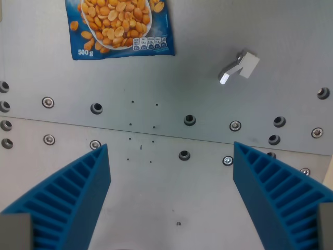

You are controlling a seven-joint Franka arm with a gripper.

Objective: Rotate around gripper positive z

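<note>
Looking straight down from the wrist, the gripper (171, 195) hangs over a grey metal plate (208, 62) with its two blue ribbed fingers (78, 198) spread wide apart and nothing between them. One finger sits at the wrist view's left, the other at the wrist view's right, so the line joining them runs side to side across the picture.

The task names no object to grasp; its thing is the gripper itself, and the turn is about its own downward axis, which meets the plate roughly at the bare patch between the fingers. What matters for that spin, as I judge it, is that this patch is free: only bolt heads and small holes lie there, flush with the surface, and the fingers appear to be clear of the plate.

A peanut bag (120, 26), blue with a picture of golden nuts, lies flat at the top, well apart from the fingers. A small grey bracket (240, 66) stands toward the upper right, also well apart. Neither should be swept by a rotation in place.
</note>
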